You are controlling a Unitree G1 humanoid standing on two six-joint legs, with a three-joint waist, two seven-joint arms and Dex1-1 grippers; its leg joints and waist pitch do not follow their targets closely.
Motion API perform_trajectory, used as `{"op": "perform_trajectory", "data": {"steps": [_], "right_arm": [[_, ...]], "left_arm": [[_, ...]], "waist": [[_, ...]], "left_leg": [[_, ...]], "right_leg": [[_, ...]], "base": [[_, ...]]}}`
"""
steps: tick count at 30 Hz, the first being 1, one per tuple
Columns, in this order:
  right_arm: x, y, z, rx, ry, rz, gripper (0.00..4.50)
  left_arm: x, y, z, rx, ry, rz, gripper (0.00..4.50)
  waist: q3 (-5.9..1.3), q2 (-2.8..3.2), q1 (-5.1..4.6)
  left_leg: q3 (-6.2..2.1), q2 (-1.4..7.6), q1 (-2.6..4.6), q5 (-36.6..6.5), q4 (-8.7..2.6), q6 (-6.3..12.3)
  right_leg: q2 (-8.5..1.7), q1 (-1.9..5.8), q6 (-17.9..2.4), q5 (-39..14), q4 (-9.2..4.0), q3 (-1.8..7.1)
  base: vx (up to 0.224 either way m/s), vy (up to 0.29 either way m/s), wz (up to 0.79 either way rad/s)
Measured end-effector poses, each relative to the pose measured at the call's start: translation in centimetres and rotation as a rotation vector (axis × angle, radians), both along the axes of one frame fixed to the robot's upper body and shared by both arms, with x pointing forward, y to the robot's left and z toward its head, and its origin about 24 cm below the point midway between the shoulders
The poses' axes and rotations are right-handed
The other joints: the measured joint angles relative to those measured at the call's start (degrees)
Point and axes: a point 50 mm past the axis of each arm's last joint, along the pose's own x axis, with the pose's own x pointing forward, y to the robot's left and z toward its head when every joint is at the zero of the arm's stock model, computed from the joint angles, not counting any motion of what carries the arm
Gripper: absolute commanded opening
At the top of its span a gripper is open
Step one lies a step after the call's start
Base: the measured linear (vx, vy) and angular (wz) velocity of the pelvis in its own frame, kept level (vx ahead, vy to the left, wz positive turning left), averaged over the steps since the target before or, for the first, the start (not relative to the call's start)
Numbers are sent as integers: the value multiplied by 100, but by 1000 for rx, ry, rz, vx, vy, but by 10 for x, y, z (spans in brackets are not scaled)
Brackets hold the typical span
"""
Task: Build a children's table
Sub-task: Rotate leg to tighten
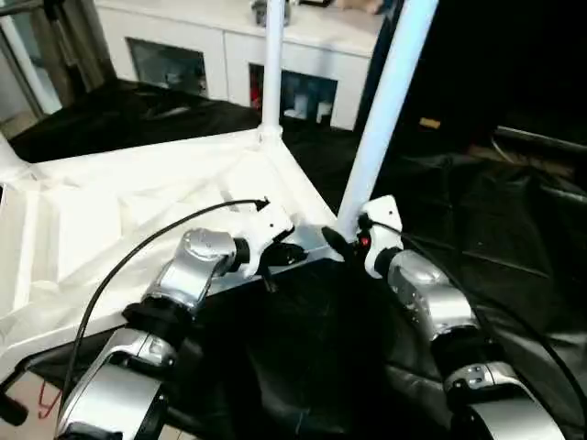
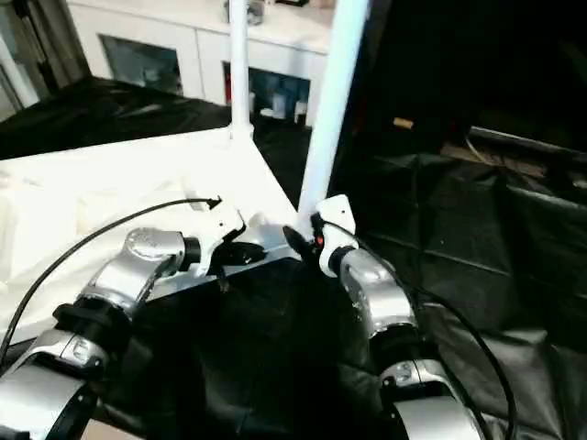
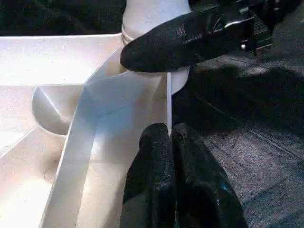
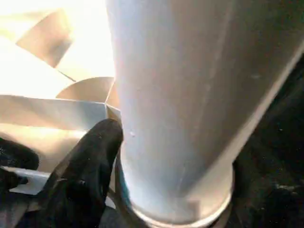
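Left eye view: two legs [image 1: 271, 64] seated in top [image 1: 110, 220]. Right gripper [image 1: 347, 240] is clamped on near leg [image 1: 385, 101]; left gripper [image 3: 171, 137] is shut on rim. Near left corner is unseen.

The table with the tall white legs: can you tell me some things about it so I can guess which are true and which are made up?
1. The table top lies upside down, ribbed side up. True.
2. The left tool is shut on the table top's thin edge. True.
3. The near leg lies flat on the floor. False: it stands up from the corner socket beside the right tool.
4. Another leg stands at the far corner. True.
5. The cloth under everything is white. False: it is black.
6. The right tool holds a screwdriver. False: one finger rests against the base of the near leg, with no screwdriver there.
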Motion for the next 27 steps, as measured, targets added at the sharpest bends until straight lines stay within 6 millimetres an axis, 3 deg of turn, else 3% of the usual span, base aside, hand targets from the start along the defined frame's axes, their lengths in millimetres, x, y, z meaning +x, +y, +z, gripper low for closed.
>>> {"op": "perform_trajectory", "data": {"steps": [7,17,23,27], "right_arm": [[-5,-7,4,-13,-5,186,419],[-24,-28,11,-83,15,537,419],[-33,-33,12,-37,56,637,419],[-34,-34,13,-27,66,662,385]], "left_arm": [[-4,10,3,4,16,-86,0],[-15,34,6,30,48,-263,0],[-19,47,10,52,61,-332,0],[-20,50,11,54,68,-351,0]], "waist": [[4,3,-13],[13,2,63],[13,3,139],[13,2,146]], "left_leg": [[0,4,-7,-1,-1,1],[2,5,-9,-1,3,2],[3,8,-6,-1,1,2],[4,8,-8,-1,2,2]], "right_leg": [[3,-6,4,-9,-3,-1],[2,-4,1,-10,-2,-2],[4,-5,2,-11,0,-3],[4,-5,1,-11,-1,-2]], "base": [[0,0,0],[0,0,0],[0,0,0],[0,0,0]]}}
